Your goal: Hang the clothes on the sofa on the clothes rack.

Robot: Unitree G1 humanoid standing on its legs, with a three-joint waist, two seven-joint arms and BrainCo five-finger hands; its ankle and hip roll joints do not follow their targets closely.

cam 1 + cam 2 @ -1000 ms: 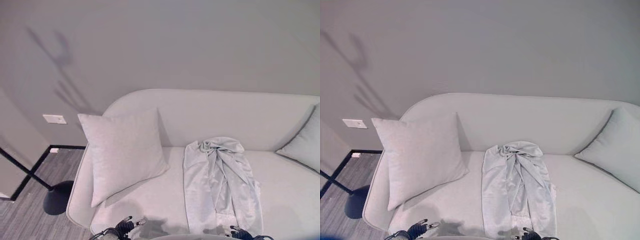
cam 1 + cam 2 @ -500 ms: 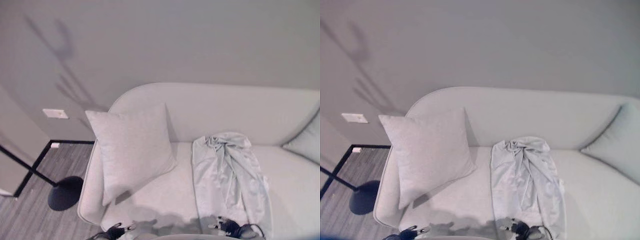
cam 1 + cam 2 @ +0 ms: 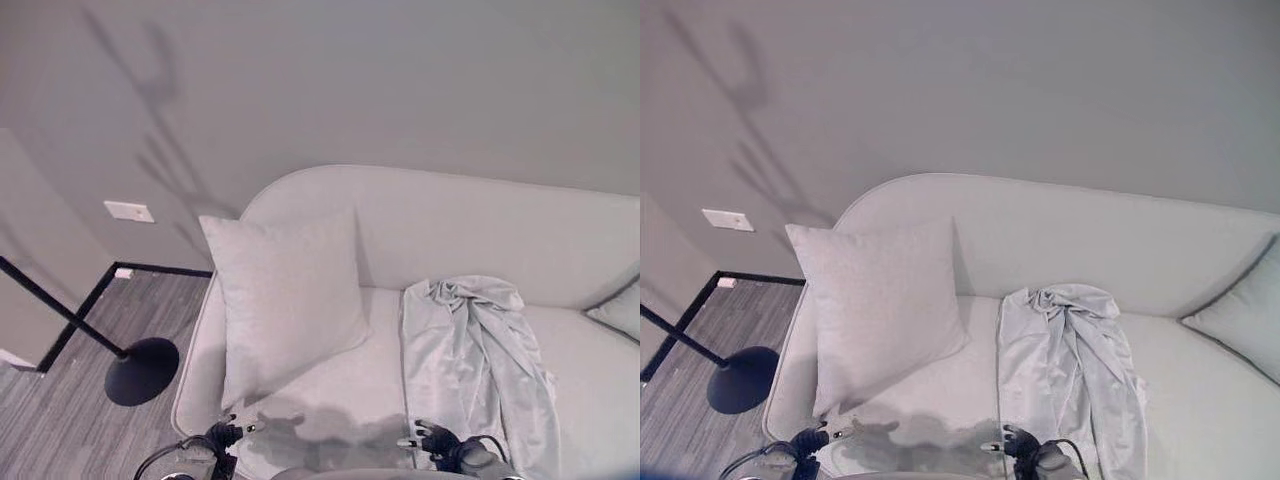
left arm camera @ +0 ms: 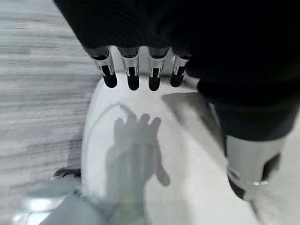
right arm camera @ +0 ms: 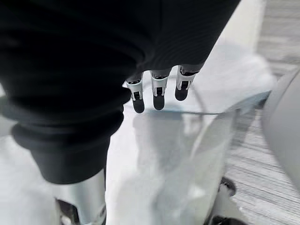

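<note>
Garment (image 3: pixel 478 365) is laid lengthwise front-to-back on sofa (image 3: pixel 330 390), just ahead of right hand (image 3: pixel 437 442), fingers relaxed w/ nothing held; left hand (image 3: pixel 222 436) farther off, also slack

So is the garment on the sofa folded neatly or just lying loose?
Loose: the garment lies bunched and twisted at its far end, trailing unfolded down the sofa seat.

We see the black metal clothes rack (image 3: pixel 120 355) only as a round base and a slanted pole cut off at the frame's left edge. The pale grey cushion (image 3: pixel 1240 325) at the sofa's far end is cropped by the right edge. The lower hem of the crumpled light grey fabric garment (image 3: pixel 480 370) runs off the bottom edge.
</note>
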